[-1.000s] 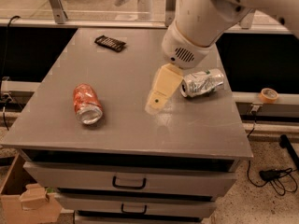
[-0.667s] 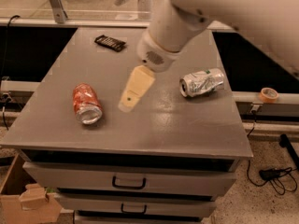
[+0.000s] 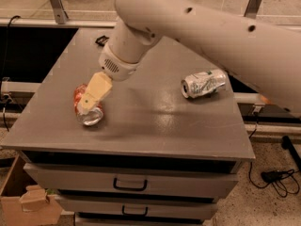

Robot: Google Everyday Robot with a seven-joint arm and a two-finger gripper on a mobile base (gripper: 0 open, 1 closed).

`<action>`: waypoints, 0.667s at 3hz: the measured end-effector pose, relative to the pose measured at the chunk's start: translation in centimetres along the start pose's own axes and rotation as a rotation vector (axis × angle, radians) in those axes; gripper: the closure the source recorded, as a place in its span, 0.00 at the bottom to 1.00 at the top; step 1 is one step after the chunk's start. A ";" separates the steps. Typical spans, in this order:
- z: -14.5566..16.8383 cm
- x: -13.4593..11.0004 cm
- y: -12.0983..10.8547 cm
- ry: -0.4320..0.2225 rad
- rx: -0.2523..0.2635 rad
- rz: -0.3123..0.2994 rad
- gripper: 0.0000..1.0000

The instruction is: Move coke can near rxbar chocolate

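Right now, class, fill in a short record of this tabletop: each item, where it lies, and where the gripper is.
coke can: on its side, front left of the table
gripper: down over the coke can; grasp not discernible
rxbar chocolate: far edge, partly hidden behind the arm
silver can with green markings: on its side, right side
task state: coke can not yet near the rxbar chocolate

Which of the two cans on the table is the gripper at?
The red-orange coke can at the table's left; the gripper overlaps it in the camera view. The silver can with green markings lies apart on the right.
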State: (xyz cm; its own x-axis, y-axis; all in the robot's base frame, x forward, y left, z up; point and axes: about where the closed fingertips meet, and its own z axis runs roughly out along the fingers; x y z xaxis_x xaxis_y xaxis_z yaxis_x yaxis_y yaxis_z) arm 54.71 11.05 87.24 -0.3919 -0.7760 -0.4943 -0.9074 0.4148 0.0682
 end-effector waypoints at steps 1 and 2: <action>2.6 -1.4 0.9 0.014 0.005 0.098 0.00; 4.1 -2.6 1.4 0.013 0.007 0.175 0.00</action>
State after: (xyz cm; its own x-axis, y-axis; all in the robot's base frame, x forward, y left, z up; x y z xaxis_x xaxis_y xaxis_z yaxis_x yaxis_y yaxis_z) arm 55.02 15.57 85.08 -0.5461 -0.6974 -0.4642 -0.8238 0.5475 0.1466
